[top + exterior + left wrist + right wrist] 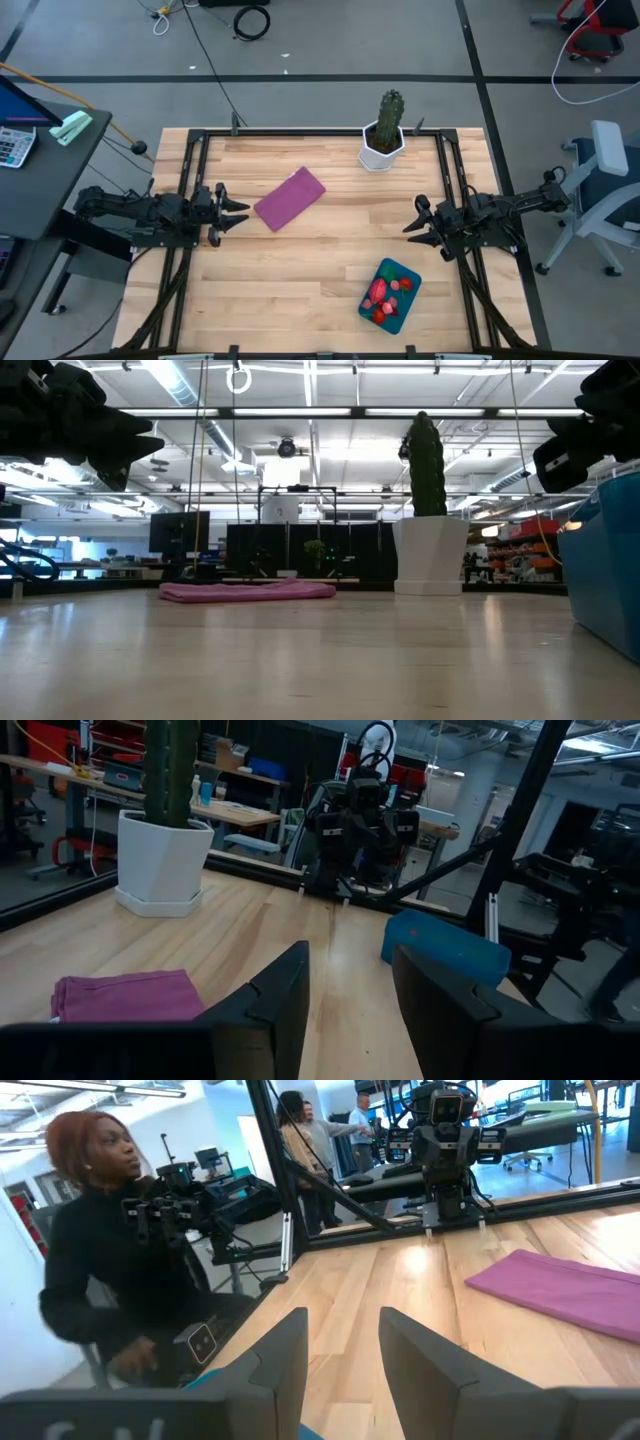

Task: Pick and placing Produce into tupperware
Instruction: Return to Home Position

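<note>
The teal tupperware (392, 294) sits near the table's near right corner, with several red and pink produce pieces (381, 293) and one green piece inside; its side shows in the low view (603, 565) and the left wrist view (445, 947). My left gripper (237, 214) hovers open at the table's left side. My right gripper (412, 224) hovers open at the right side, just beyond the tupperware. Both are empty, as their own wrist views show (348, 982) (343, 1343).
A flat purple cloth (290, 197) lies left of centre near my left gripper. A cactus in a white pot (384, 130) stands at the far edge. Bare wood lies between the arms. A person sits beyond the table's near edge in the right wrist view (110, 1260).
</note>
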### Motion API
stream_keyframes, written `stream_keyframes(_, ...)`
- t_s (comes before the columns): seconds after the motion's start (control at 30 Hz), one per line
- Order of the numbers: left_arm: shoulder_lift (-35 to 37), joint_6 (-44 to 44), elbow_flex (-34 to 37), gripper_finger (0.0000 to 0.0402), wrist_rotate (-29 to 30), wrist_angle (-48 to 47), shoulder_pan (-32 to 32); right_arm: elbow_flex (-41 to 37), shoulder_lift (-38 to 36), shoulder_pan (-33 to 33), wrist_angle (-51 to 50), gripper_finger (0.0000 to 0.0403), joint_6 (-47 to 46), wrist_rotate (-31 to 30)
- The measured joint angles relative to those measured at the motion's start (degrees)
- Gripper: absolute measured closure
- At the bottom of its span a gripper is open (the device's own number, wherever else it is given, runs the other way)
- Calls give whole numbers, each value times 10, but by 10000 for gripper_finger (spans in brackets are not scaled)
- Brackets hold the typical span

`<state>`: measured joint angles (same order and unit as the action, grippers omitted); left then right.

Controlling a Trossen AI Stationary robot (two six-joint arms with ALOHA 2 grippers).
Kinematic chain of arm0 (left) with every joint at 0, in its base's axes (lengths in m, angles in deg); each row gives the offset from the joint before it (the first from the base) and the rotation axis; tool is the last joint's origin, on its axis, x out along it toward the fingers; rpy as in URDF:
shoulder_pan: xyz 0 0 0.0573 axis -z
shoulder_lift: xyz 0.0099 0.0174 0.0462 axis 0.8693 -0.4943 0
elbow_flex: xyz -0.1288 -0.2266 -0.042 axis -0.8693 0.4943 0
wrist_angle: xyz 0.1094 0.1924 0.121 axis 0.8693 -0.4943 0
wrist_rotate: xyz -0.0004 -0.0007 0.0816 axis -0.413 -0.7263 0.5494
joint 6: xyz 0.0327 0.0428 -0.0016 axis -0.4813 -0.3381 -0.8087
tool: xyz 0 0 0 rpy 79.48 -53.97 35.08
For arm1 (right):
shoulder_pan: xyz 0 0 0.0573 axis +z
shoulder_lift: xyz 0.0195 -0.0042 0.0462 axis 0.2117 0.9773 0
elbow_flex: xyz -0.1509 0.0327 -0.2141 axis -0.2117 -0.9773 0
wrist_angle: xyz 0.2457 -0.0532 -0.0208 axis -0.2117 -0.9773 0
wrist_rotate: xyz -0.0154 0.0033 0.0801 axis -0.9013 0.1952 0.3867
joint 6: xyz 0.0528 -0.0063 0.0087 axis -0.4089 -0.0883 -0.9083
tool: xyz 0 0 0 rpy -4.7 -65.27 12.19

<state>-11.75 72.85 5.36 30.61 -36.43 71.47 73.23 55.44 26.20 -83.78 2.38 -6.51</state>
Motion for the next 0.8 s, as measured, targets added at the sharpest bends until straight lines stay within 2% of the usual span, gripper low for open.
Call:
stream_keyframes(0.43, 0, 0, 0, 262, 0, 0, 0, 0, 0, 0, 0, 270, 0, 0)
stream_keyframes(0.8, 0, 0, 0, 249, 0, 0, 0, 0, 0, 0, 0, 270, 0, 0)
